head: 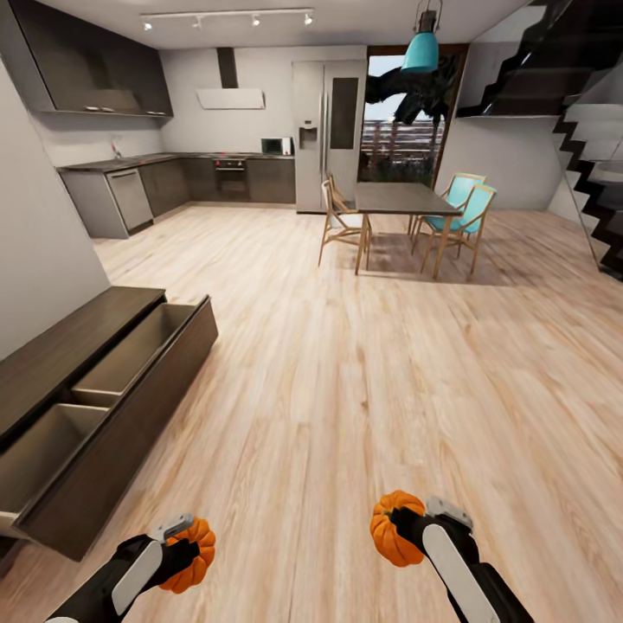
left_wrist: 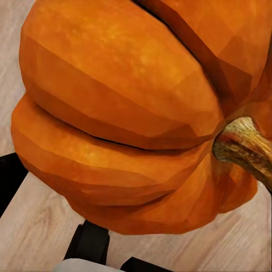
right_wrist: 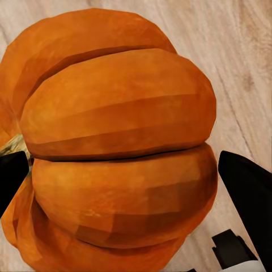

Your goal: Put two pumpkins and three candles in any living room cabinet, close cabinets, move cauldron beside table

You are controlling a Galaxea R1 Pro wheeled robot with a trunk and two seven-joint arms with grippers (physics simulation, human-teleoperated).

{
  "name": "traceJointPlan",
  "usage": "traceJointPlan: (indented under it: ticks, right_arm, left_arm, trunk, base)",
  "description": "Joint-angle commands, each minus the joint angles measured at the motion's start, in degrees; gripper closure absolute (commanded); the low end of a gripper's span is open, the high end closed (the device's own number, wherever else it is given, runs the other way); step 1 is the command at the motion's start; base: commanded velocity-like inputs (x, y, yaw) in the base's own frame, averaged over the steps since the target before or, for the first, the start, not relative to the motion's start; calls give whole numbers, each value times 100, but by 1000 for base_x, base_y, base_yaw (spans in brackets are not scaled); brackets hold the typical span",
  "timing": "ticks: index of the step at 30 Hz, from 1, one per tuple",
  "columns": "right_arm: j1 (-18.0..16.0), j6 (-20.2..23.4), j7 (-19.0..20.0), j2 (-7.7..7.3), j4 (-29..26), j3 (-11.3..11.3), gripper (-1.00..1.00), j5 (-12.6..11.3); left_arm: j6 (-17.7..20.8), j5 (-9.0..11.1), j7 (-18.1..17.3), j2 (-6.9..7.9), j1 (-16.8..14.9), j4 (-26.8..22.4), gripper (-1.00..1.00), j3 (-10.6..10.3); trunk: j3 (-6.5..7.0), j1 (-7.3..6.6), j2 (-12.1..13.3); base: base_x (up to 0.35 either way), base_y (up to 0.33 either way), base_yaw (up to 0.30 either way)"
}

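Two bright-orange ribbed pumpkins are held above the wooden floor at the bottom of the head view. My left gripper (head: 183, 554) is shut on one pumpkin (head: 195, 555), whose brown stem shows in the left wrist view, where the pumpkin (left_wrist: 124, 113) looms close. My right gripper (head: 400, 523) is shut on the other pumpkin (head: 389, 528), seen up close as a pumpkin (right_wrist: 119, 147) between black fingers (right_wrist: 249, 187). The dark-brown cabinet (head: 130, 407) runs along the left wall with one long drawer pulled open, its two compartments looking empty. Candles and cauldron are out of view.
Ahead lies a wide wooden floor (head: 363, 346). A dining table (head: 402, 201) with chairs stands at the far middle, a grey kitchen (head: 173, 177) at the far left, and a dark staircase (head: 597, 156) on the right.
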Motion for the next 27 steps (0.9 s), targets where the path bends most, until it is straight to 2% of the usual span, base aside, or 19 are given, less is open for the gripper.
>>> traceJointPlan:
  ticks: [1, 6, 16, 27]
  right_arm:
    - [14, -1, 1, -4, -113, 1, 100, -2]
    - [66, 1, 1, -7, -358, 2, 100, -10]
    - [72, 9, 1, -59, -378, -6, 100, -50]
    - [72, 1, 4, -64, -369, -6, 100, -57]
  left_arm:
    - [-3, -23, 12, 0, -1, -2, 100, -2]
    - [-3, -23, 12, 0, -1, -2, 100, -2]
    - [-11, -23, 12, 0, -1, -2, 100, -4]
    - [-12, -24, 12, -3, -1, -2, 100, -11]
  trunk:
    - [0, 0, 0]
    - [23, 0, 0]
    - [108, 0, 0]
    - [117, 0, 0]
  base:
    - [331, -102, 0]
    - [331, -102, -33]
    - [331, -102, -52]
    - [331, -102, -1]
